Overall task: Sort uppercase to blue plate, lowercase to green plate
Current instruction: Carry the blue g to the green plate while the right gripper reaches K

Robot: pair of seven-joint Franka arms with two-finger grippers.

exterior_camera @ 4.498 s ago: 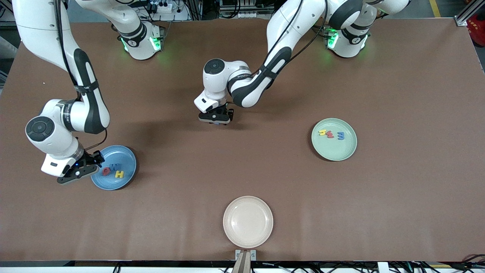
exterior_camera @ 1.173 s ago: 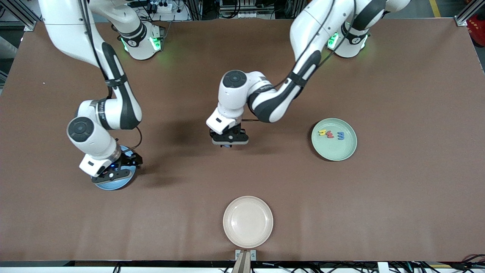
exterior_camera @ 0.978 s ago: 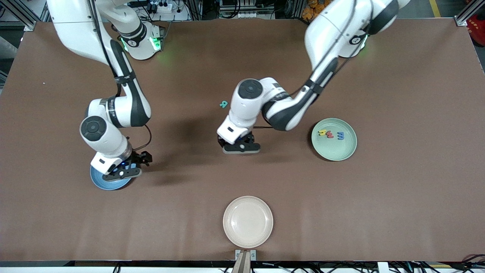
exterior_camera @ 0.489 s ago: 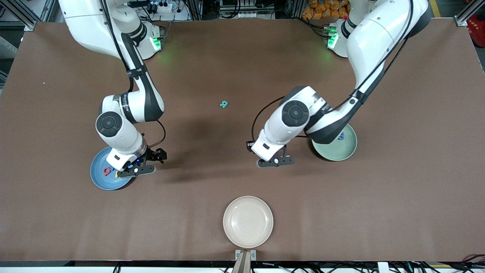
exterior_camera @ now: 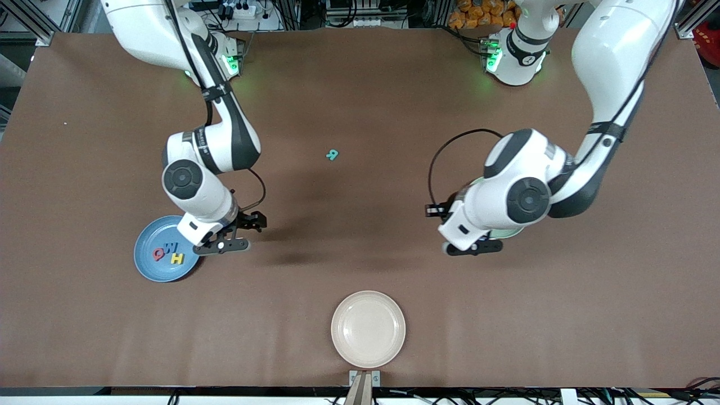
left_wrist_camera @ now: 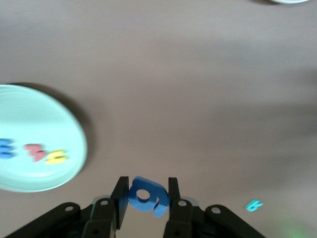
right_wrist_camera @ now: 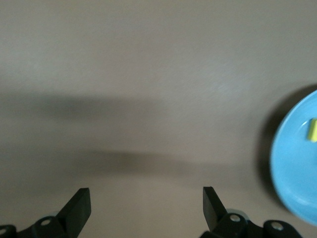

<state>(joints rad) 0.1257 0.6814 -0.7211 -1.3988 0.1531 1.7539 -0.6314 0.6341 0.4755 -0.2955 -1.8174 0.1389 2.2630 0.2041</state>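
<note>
Blue plate: on the worktop toward the right arm's end, holding the red Q, the blue M and the yellow H, all lying close together
Right claw: over bare worktop just beside the blue plate's rim, fingers spread wide with nothing between them; in its wrist view the plate shows at the edge
Teal R: alone on the worktop, about midway between the two arms' ends, farther from the front camera than every plate
Cream plate: nearest the front camera, nothing on it
Left claw: in the air beside the green plate, pinching the blue g between its two fingers
Green plate: toward the left arm's end, mostly covered by the left arm in the front view; the wrist view shows the blue m, the red w and the yellow h in a row on it
</note>
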